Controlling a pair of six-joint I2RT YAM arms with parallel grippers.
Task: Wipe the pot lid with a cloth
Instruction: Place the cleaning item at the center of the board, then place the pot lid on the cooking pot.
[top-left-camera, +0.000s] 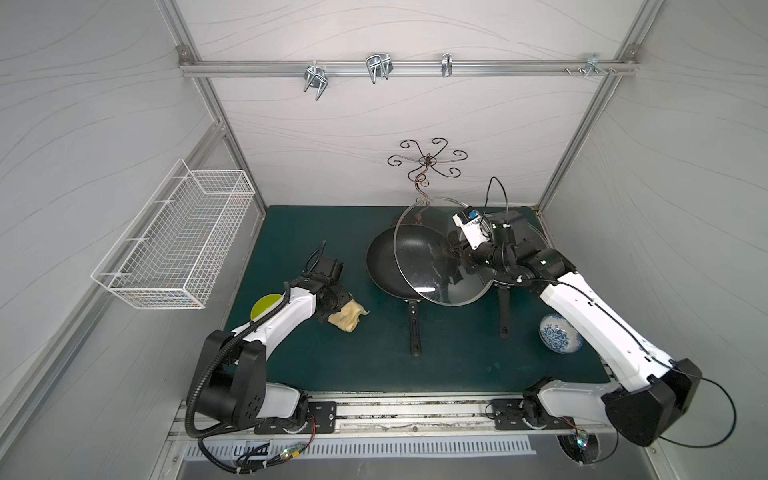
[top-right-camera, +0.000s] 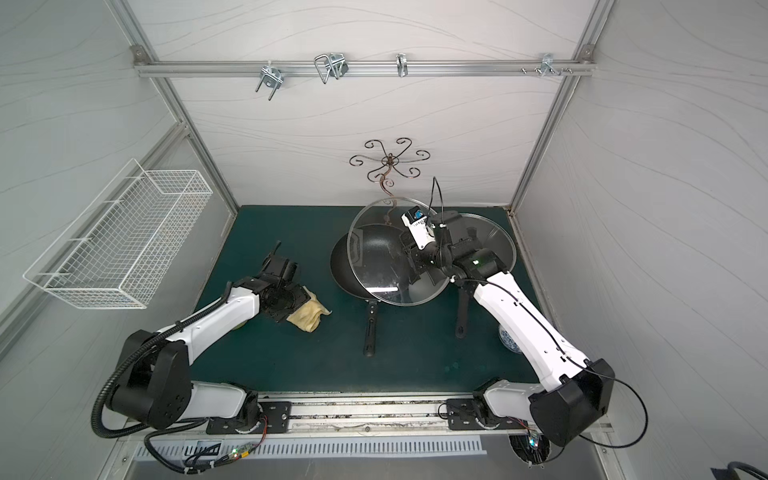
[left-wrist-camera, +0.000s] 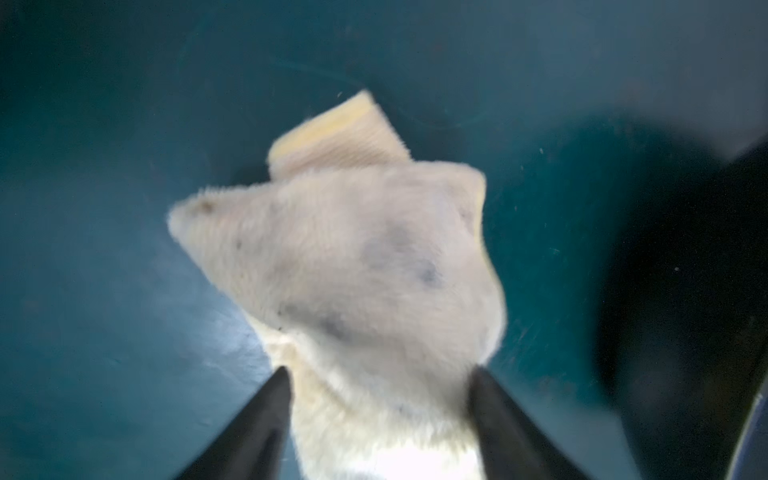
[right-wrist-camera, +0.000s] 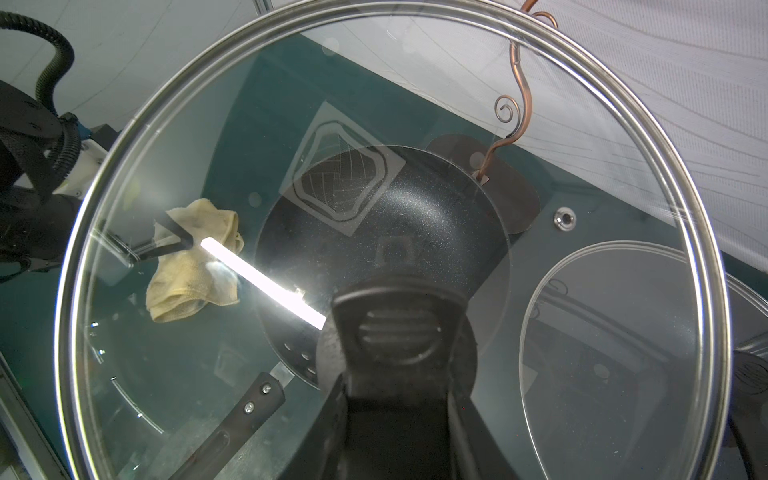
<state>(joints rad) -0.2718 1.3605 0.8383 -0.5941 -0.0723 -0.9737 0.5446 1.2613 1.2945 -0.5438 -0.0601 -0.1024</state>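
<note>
The pot lid (top-left-camera: 415, 266) (top-right-camera: 374, 257) is a steel-rimmed glass disc, held tilted in the air over a black pan. My right gripper (top-left-camera: 453, 253) (right-wrist-camera: 397, 374) is shut on the lid's black knob (right-wrist-camera: 395, 328). The cloth (top-left-camera: 348, 318) (top-right-camera: 307, 316) (left-wrist-camera: 365, 270), pale yellow, fuzzy and smudged, lies crumpled on the green mat left of the pan. Just above the mat, my left gripper (left-wrist-camera: 380, 374) is open, with one end of the cloth between its spread fingers (left-wrist-camera: 278, 395). Through the lid's glass the cloth (right-wrist-camera: 195, 266) also shows in the right wrist view.
The black pan (top-left-camera: 376, 257) sits mid-mat, handle (top-left-camera: 414, 332) toward the front. A second pan with its own glass lid (top-left-camera: 536, 241) stands at the back right. Also present: a blue-and-white bowl (top-left-camera: 560, 333), a lime-green bowl (top-left-camera: 266, 305), a wire basket (top-left-camera: 178, 245), a copper scroll stand (top-left-camera: 427, 160).
</note>
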